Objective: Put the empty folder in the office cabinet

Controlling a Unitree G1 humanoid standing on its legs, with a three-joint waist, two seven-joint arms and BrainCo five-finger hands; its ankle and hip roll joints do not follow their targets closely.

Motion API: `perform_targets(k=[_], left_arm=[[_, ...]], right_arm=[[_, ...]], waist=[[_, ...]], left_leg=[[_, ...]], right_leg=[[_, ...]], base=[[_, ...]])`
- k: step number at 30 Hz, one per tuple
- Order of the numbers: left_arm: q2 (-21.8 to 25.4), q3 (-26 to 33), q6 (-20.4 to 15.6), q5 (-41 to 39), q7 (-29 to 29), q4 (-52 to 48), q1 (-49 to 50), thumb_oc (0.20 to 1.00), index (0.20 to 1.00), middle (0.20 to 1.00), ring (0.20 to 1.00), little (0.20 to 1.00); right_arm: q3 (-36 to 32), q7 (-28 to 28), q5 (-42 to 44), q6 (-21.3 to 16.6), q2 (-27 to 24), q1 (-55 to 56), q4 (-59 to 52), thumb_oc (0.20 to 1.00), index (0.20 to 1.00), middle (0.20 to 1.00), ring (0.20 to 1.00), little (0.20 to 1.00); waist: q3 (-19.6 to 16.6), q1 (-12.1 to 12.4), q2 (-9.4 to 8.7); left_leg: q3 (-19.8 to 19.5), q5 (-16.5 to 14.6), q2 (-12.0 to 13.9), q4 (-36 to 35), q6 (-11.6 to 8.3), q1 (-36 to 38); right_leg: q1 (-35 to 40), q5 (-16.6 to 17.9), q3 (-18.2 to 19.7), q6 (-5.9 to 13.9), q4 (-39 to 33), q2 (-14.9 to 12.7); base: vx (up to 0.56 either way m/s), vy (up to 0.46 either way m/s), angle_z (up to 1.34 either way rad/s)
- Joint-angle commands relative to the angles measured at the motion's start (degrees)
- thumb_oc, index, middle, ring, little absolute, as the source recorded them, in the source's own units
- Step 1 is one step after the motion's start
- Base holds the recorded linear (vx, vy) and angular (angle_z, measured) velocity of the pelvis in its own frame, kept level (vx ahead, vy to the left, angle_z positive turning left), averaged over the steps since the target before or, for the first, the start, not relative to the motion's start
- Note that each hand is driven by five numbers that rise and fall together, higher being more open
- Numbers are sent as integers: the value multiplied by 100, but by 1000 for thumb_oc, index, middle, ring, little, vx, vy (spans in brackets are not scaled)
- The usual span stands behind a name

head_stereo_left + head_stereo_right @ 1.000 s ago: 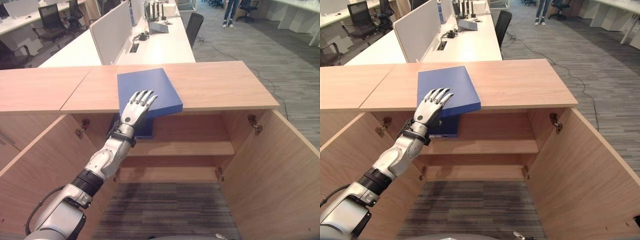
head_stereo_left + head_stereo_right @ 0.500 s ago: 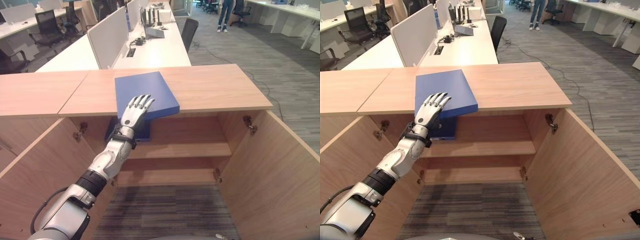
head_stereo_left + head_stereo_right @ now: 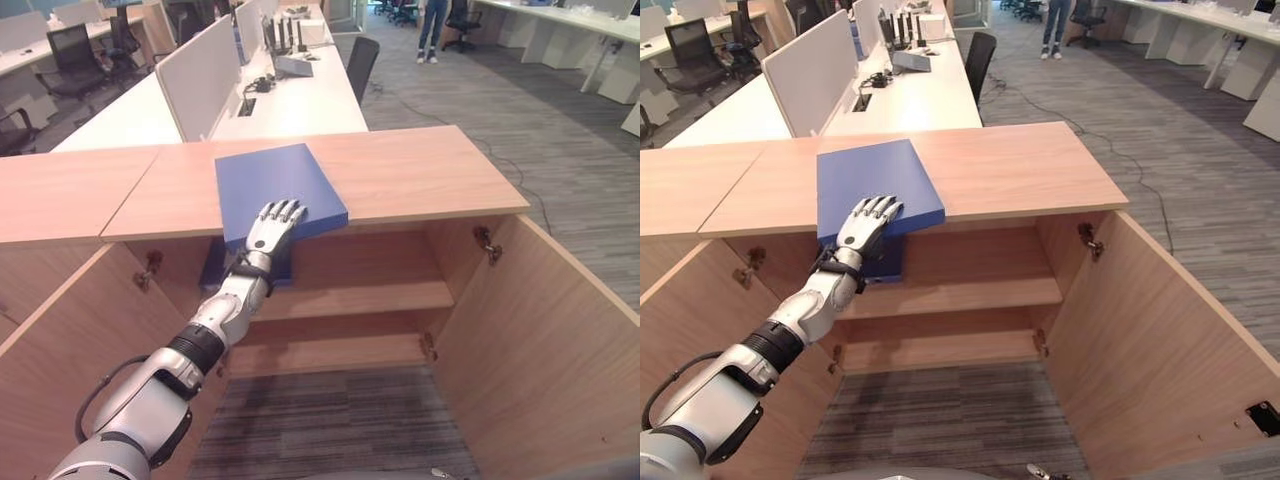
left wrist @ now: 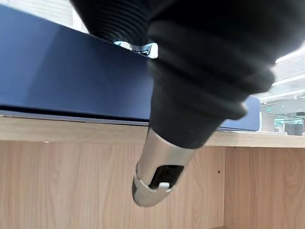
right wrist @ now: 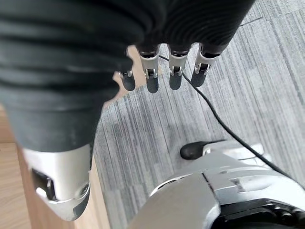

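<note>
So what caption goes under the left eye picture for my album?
Left hand lies flat on a blue folder overhanging the open cabinet.

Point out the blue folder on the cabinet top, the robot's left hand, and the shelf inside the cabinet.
blue folder (image 3: 265, 178), left eye view, bare top cover.
left hand (image 3: 268, 225), left eye view, back of hand.
shelf (image 3: 370, 298), left eye view, front edge.

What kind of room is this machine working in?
Most likely an open-plan office: long white desks with a divider screen, black swivel chairs and grey carpet. In front stands a wooden cabinet with a blue folder on top.
</note>
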Motion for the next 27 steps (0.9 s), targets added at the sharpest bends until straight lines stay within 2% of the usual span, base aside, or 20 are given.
perform_targets(k=[1, 5, 6, 14, 15, 16, 27], left_arm=[[51, -183, 182, 466, 175, 1051, -1377, 1000, 1000, 1000, 1000, 1000], [51, -321, 327, 566, 251, 1559, -1562, 1000, 1000, 1000, 1000, 1000], [0, -354, 446, 533, 299, 2008, -1695, 1000, 1000, 1000, 1000, 1000], [-73, -469, 640, 620, 455, 2884, -1855, 1000, 1000, 1000, 1000, 1000], [-58, -479, 674, 635, 471, 2974, -1859, 752, 752, 752, 752, 752], [-44, -482, 694, 648, 483, 3020, -1864, 200, 200, 200, 200, 200], [-97, -411, 632, 567, 563, 2974, -1590, 200, 200, 200, 200, 200]], right_arm=[[194, -40, 136, -103, -59, -216, 247, 1000, 1000, 1000, 1000, 1000], [243, -44, 176, -141, -73, -219, 249, 1000, 1000, 1000, 1000, 1000], [283, -67, 210, -177, -64, -223, 267, 1000, 1000, 1000, 1000, 1000], [396, -88, 324, -249, -41, -249, 313, 1000, 1000, 1000, 1000, 1000], [409, -88, 334, -265, -43, -250, 311, 1000, 1000, 1000, 1000, 1000], [427, -102, 333, -275, -41, -247, 314, 1000, 1000, 1000, 1000, 1000], [421, -168, 364, -309, -29, -253, 337, 1000, 1000, 1000, 1000, 1000]], waist=[[67, -5, -169], [69, -33, -160], [67, -66, -149], [66, -93, -142], [67, -90, -141], [68, -87, -142], [78, -51, -153]], left_leg=[[-123, -766, -155, 18, -52, 380], [-100, -765, -154, 18, -58, 379], [-95, -761, -149, 18, -61, 378], [-69, -763, -144, 18, -70, 389], [-68, -764, -143, 18, -71, 390], [-64, -765, -141, 18, -73, 392], [-72, -772, -140, 18, -74, 430]], right_leg=[[11, 161, 19, 495, 33, -8], [7, 169, 25, 499, 33, -1], [2, 173, 30, 499, 33, -2], [-3, 167, 42, 498, 33, 11], [-3, 167, 44, 497, 33, 13], [-2, 168, 47, 499, 33, 13], [32, 150, 22, 485, 33, 21]], base=[[0, 0, 0], [0, -3, -3], [-3, -10, -7], [-1, -2, -1], [7, -8, -4], [4, -4, -6], [1, -1, -2]])
